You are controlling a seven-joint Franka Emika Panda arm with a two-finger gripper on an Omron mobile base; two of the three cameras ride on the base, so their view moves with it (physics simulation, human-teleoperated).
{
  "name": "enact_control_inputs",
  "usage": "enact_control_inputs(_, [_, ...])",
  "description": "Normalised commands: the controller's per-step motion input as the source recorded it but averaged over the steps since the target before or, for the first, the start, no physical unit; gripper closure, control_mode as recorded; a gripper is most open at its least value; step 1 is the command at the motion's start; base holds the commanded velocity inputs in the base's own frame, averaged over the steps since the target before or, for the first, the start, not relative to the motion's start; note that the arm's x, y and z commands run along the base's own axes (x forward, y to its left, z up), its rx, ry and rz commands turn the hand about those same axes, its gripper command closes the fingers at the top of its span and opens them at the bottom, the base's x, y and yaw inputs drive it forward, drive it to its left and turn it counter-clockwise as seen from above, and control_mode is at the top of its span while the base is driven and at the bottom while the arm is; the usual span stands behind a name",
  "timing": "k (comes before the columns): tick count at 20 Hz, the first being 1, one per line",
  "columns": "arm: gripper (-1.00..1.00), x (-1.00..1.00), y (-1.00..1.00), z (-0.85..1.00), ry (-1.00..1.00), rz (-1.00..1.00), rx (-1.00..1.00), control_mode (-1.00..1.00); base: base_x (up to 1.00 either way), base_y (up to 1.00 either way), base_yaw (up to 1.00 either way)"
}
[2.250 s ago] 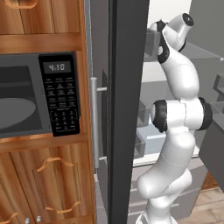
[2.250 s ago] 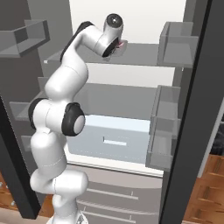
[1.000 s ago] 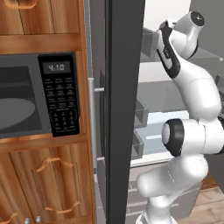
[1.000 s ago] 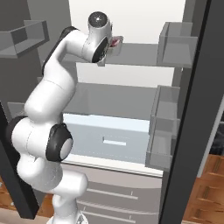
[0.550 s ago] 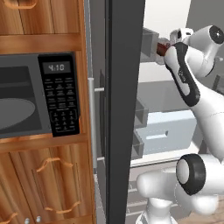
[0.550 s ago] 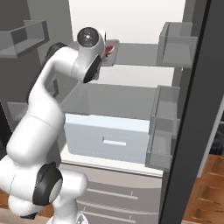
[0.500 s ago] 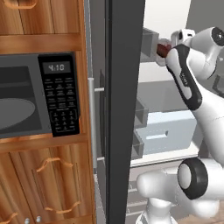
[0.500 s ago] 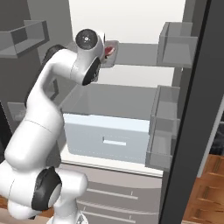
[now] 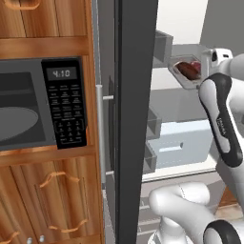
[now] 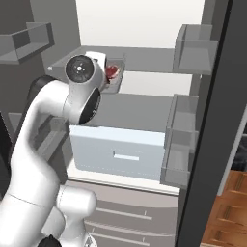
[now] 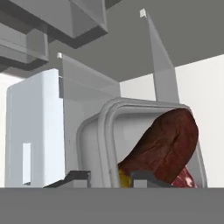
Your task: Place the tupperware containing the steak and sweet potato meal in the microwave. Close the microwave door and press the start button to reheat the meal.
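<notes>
My gripper (image 11: 111, 177) is shut on the rim of the tupperware (image 11: 144, 140), a pale grey tub holding the dark red-brown steak and sweet potato meal (image 11: 164, 146). In the left base view the tupperware (image 9: 188, 70) hangs tilted in the air in front of the fridge's upper shelf, with the gripper (image 9: 203, 75) at its right edge. From the right base view the tupperware (image 10: 112, 72) peeks out behind my wrist. The microwave (image 9: 28, 112) sits at the left, built into wooden cabinets. The microwave door (image 9: 21, 116) is open, with the turntable showing next to the keypad (image 9: 66, 112).
The open fridge's dark door (image 9: 136, 119) stands edge-on between the microwave and my arm. Inside the fridge are grey shelves (image 10: 144, 60), a pale drawer (image 10: 118, 149) and door bins (image 10: 185, 140). Wooden cabinet doors (image 9: 52, 200) lie below the microwave.
The arm has drawn back from the fridge's upper shelf, carrying the tupperware outward and a little lower. The elbow has swung aside.
</notes>
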Motion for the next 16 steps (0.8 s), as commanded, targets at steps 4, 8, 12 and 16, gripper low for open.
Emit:
enact_control_inputs(4, [1.0, -0.83, -0.07, -0.78, 0.1, -0.04, 0.01, -1.0, 0.0, 0.0, 0.0])
enact_control_inputs(8, [1.0, -0.74, -0.02, -0.32, 0.0, -0.01, 0.0, 1.0, -0.25, 0.0, 0.0])
enact_control_inputs(12, [1.0, 0.0, 0.0, 0.0, 0.0, 0.0, 0.0, 1.0, -1.0, 0.1, 0.0])
enact_control_inputs(16, [1.0, 0.0, 0.0, 0.0, 0.0, 0.0, 0.0, 1.0, -1.0, 0.36, 0.01])
